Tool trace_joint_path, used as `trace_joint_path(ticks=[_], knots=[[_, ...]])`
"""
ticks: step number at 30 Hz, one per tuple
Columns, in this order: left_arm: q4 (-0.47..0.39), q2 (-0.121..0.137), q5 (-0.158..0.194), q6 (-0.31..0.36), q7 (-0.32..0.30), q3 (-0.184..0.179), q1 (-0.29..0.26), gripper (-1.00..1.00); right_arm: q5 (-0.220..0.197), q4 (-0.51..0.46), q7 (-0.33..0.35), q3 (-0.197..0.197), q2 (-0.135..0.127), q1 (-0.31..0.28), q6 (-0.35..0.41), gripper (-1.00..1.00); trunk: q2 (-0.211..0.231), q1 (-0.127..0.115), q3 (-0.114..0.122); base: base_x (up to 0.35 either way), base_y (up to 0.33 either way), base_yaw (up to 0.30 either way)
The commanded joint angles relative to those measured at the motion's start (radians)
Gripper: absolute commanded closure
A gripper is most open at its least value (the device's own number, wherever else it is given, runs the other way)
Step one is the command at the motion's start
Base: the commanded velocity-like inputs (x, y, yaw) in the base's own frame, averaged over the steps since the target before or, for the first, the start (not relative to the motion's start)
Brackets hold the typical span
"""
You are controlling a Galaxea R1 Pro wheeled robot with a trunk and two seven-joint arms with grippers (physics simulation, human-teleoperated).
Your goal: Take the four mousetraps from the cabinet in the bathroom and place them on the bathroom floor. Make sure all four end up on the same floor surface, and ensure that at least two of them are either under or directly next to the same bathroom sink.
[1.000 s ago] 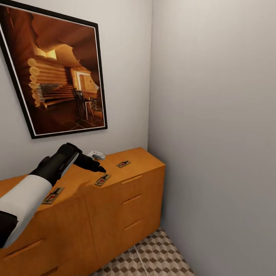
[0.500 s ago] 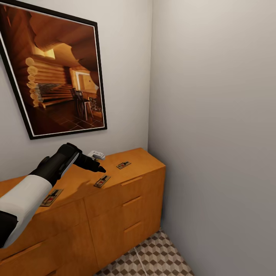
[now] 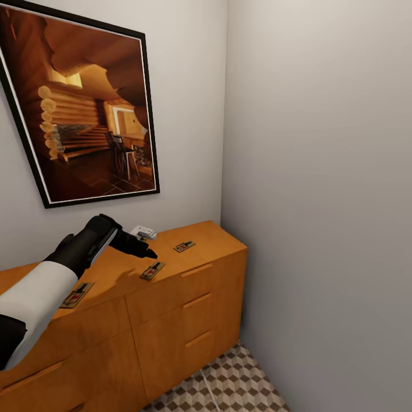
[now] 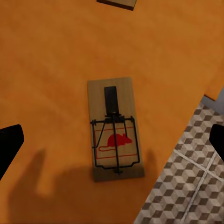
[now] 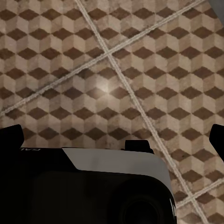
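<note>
— Where do we stand at the cabinet (image 3: pixel 189 303)?

— We see three mousetraps lying flat on its orange-brown top: the middle mousetrap (image 3: pixel 153 269) near the front edge, the far mousetrap (image 3: pixel 184 245) toward the corner wall, and the near mousetrap (image 3: pixel 78 293) beside our left forearm. A small white device (image 3: pixel 143 232) is part of our left arm, at its wrist.

— And our left gripper (image 3: pixel 150 253)?

— It hangs just above the middle mousetrap, not touching it. In our left wrist view that trap (image 4: pixel 115 135) lies between the fingers (image 4: pixel 9 145), which are spread wide apart.

— Our right gripper (image 5: pixel 114 135)?

— Its fingers (image 5: pixel 11 134) are spread as well, holding nothing, over the cube-patterned bathroom floor (image 5: pixel 112 60).
</note>
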Motion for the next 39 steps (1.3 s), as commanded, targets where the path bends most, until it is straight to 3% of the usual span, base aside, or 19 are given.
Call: trace_joint_path(ticks=[1, 39], knots=[[0.0, 0.001, 0.0, 0.004, -0.002, -0.003, -0.001, -1.0, 0.0, 0.001, 0.0, 0.0, 0.0, -0.001, -0.003, -1.0, -0.001, 0.0, -0.001, 0.0, 0.0, 0.0], [0.015, 0.0, 0.0, 0.004, -0.002, -0.005, -0.001, -1.0, 0.0, 0.001, 0.0, 0.0, 0.0, -0.001, -0.003, -1.0, -0.001, 0.0, -0.035, 0.0, 0.0, 0.0]])
